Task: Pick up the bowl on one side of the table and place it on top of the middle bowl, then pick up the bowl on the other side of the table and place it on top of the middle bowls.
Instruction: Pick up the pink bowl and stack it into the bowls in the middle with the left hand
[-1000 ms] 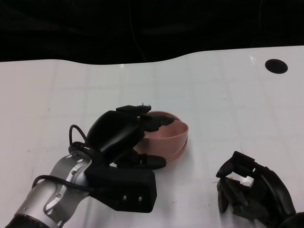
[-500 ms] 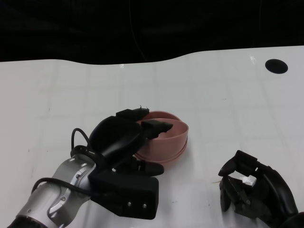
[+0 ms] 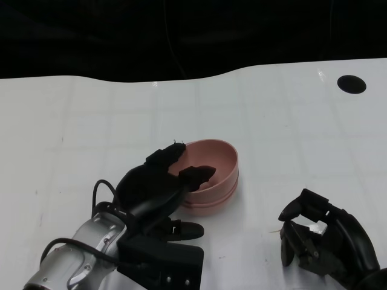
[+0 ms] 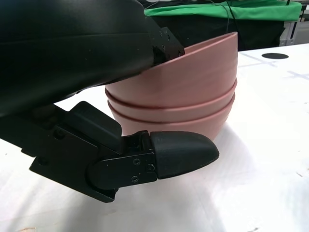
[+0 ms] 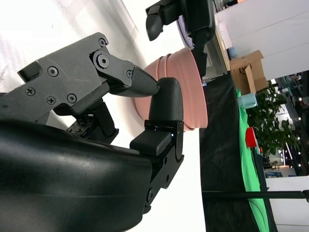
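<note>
Sitting near the middle of the white table (image 3: 290, 115): a stack of pink bowls (image 3: 211, 175), three nested, mouths facing up, the top bowl (image 4: 193, 72) tilting slightly in the left wrist view. No long axis to speak of, being round; no label or writing readable on them. Crowding the stack on the robot's side: the left hand (image 3: 158, 184), fingers (image 3: 196, 174) hooking over the near rim into the top bowl, thumb (image 4: 181, 153) lying low against the table beside the base of the stack, so straddling the wall between them, still spread wide and not yet pinching it. Hiding part of the near rim in the head view. Resting apart from the stack, toward the robot's right: the right hand (image 3: 323, 238), fingers curling inward loosely, holding nothing. Lying well beyond the stack, near the table's far right edge: a black round hole (image 3: 351, 84). Showing past the stack in the wrist views: green cloth (image 4: 231, 10).
</note>
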You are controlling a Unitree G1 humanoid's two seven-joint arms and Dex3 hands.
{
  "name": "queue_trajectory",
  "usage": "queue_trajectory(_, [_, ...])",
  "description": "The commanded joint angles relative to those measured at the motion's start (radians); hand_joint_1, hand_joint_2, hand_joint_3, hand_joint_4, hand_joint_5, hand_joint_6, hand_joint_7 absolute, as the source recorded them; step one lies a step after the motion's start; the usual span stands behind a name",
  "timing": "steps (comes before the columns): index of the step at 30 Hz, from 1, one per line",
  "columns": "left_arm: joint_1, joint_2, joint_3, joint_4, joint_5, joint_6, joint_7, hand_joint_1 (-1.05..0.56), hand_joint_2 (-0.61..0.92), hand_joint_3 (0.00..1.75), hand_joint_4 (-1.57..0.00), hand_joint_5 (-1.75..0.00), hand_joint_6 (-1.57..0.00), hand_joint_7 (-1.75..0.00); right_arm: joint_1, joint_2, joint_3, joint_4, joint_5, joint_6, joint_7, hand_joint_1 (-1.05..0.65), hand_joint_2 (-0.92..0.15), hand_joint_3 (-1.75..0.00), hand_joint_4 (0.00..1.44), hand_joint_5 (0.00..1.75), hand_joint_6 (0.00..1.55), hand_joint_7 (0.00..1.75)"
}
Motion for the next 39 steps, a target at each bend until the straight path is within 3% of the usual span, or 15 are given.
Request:
queue_trajectory(1, [0.005, 0.012, -0.001, 0.012, 0.008, -0.003, 0.035, -1.05, 0.92, 0.86, 0.0, 0.0, -0.27, 0.0, 0.002, -0.013, -0.007, -0.005, 0.012, 0.004, 0.007, -0.22, -0.71, -0.79, 0.86, 1.75, 0.67, 1.65])
queue_trajectory(16, [0.001, 0.012, 0.041, -0.041, -0.052, -0.051, 0.038, -1.04, 0.92, 0.78, 0.0, 0.0, -0.3, -0.01, -0.008, -0.019, -0.008, 0.013, -0.003, -0.01, -0.003, -0.22, -0.73, -0.79, 0.84, 1.75, 0.67, 1.68])
queue_trajectory(24, [0.087, 0.016, 0.128, -0.211, -0.189, -0.057, -0.011, -1.05, 0.92, 0.7, -0.05, -0.02, -0.31, -0.01, -0.005, -0.014, -0.019, 0.015, 0.026, 0.005, 0.024, -0.24, -0.7, -0.8, 0.86, 1.75, 0.66, 1.66])
queue_trajectory(27, [0.143, 0.011, 0.187, -0.277, -0.289, -0.09, -0.017, -1.01, 0.92, 0.54, -0.19, -0.07, -0.39, -0.03, -0.005, -0.012, -0.019, 0.01, 0.026, 0.012, 0.024, -0.24, -0.7, -0.8, 0.87, 1.75, 0.67, 1.65])
queue_trajectory(31, [0.231, 0.0, 0.283, -0.364, -0.512, -0.138, -0.078, -0.75, 0.92, 0.19, -0.69, -0.15, -0.66, -0.05, -0.009, -0.015, -0.025, 0.017, 0.025, 0.014, 0.024, -0.22, -0.69, -0.81, 0.89, 1.75, 0.68, 1.65])
queue_trajectory(34, [0.291, 0.005, 0.338, -0.439, -0.652, -0.108, -0.165, -0.59, 0.92, 0.12, -0.88, -0.17, -0.78, -0.07, -0.015, -0.019, -0.03, 0.023, 0.027, 0.014, 0.027, -0.21, -0.69, -0.83, 0.9, 1.75, 0.67, 1.65])
queue_trajectory(39, [0.378, -0.001, 0.425, -0.491, -0.976, -0.059, -0.354, -0.39, 0.92, 0.15, -1.0, -0.27, -0.93, -0.11, -0.026, -0.026, -0.039, 0.037, 0.031, 0.016, 0.035, -0.22, -0.68, -0.84, 0.9, 1.75, 0.67, 1.66])
